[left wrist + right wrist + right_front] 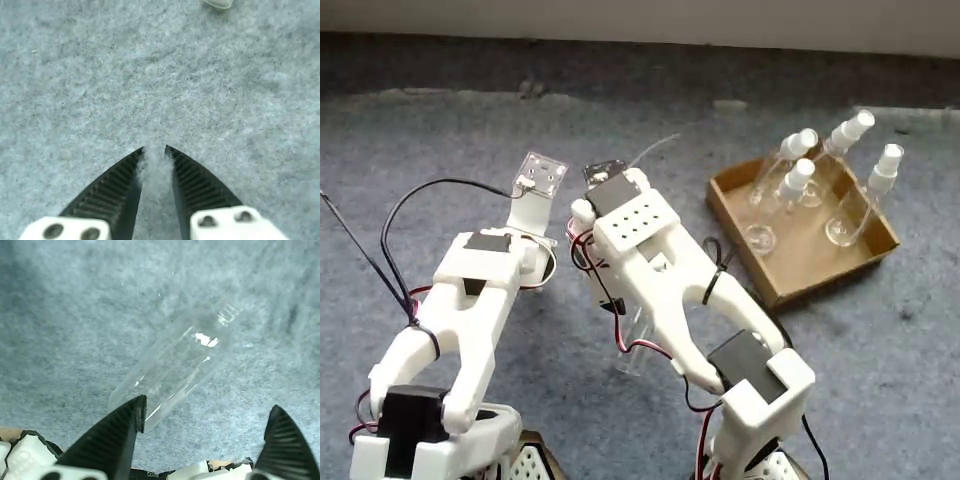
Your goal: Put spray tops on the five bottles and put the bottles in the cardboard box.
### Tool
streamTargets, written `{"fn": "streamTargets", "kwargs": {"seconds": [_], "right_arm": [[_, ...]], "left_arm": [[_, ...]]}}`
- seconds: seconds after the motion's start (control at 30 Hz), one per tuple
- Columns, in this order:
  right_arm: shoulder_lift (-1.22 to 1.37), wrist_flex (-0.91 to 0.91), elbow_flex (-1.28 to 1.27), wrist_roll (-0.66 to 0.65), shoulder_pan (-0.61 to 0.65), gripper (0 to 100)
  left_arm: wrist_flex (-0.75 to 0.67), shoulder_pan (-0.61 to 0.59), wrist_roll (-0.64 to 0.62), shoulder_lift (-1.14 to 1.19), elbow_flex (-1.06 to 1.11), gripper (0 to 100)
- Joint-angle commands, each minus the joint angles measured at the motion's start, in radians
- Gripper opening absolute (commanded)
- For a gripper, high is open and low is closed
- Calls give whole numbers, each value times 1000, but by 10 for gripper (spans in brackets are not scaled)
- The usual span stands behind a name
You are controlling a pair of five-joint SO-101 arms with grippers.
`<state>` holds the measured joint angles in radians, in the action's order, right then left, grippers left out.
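There were five bottles in all. Four of them lay in the box: one bottle [790, 152], a second bottle [782, 205], a third bottle [835, 145] and a fourth bottle [868, 195]. The fifth bottle [175, 362] lay on the carpet [440, 130] all by itself.

There were five spray tops [805, 140], one on each bottle in the box and one on the carpet.

There was one cardboard box [790, 285].

There were two white arms, the left arm [470, 300] and the right arm [670, 280]. There were two grippers, the left gripper [154, 149] and the right gripper [208, 402]. Each gripper had two black fingers [110, 195], so that made four fingers.

There was one grey carpet under it all.
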<state>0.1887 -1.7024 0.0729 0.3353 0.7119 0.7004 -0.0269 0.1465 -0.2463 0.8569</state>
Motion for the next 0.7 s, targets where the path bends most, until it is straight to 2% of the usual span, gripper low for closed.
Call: {"fn": "streamTargets", "kwargs": {"seconds": [0.0,0.27,0.5,0.67], "right_arm": [[-13,-7,54,14,10,332],[-12,96,53,261,-10,332],[27,140,25,287,-21,332],[162,140,35,287,-27,332]], "left_arm": [[-15,-12,-11,-41,-10,14],[-15,-13,-11,-41,-5,14],[-15,-13,-11,-41,-5,14],[-15,-13,-11,-41,-5,14]]}}
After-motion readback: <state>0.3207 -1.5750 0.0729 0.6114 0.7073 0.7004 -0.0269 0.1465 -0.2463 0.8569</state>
